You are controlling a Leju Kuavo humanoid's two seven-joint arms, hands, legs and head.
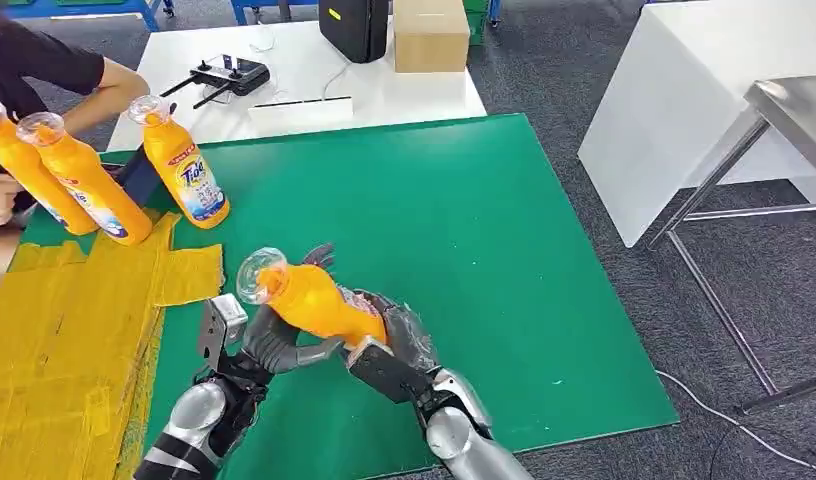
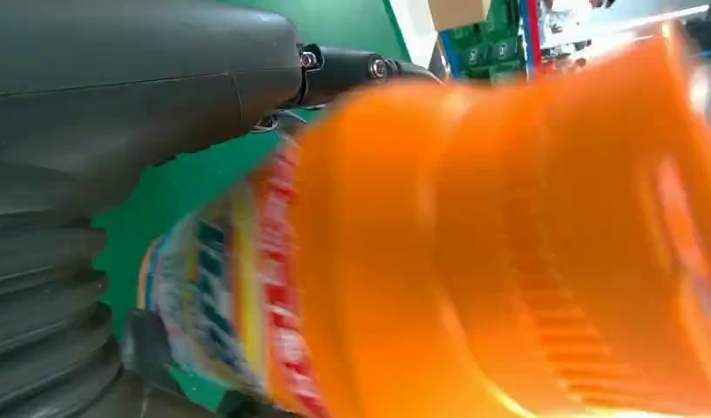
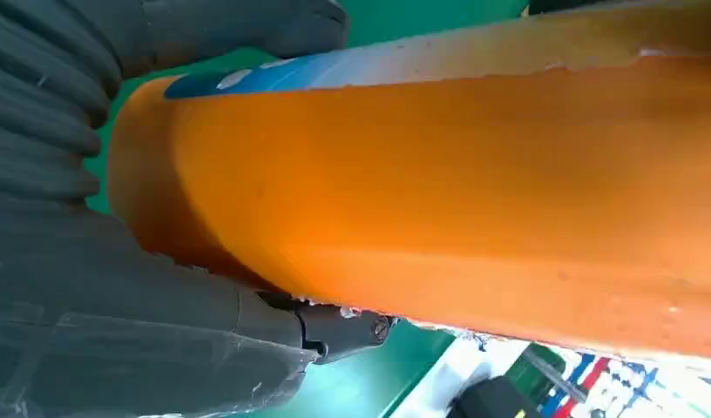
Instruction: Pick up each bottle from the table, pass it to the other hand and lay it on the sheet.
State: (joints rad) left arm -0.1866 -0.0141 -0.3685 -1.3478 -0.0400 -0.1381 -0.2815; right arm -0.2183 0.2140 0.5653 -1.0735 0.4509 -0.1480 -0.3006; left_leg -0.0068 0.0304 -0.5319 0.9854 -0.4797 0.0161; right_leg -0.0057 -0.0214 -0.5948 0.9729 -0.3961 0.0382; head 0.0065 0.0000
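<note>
An orange bottle [image 1: 322, 302] with a clear cap is tilted above the green table [image 1: 464, 230], cap toward the yellow sheet [image 1: 64, 330]. My left hand [image 1: 274, 342] is open below the bottle near its neck end. Around its base closes my right hand [image 1: 399, 345]. The left wrist view has the bottle [image 2: 509, 261] blurred and close against my left hand [image 2: 117, 131]. In the right wrist view the bottle's side [image 3: 465, 200] lies between the thumb and fingers of my right hand [image 3: 117, 331]. Three more orange bottles [image 1: 184, 165] stand at the table's back left.
A person's arm [image 1: 94, 85] reaches in at the back left, close to the standing bottles. On the white table behind lie a remote controller [image 1: 229, 75], a black case [image 1: 354, 25] and a cardboard box [image 1: 431, 35]. A metal table [image 1: 794, 110] stands right.
</note>
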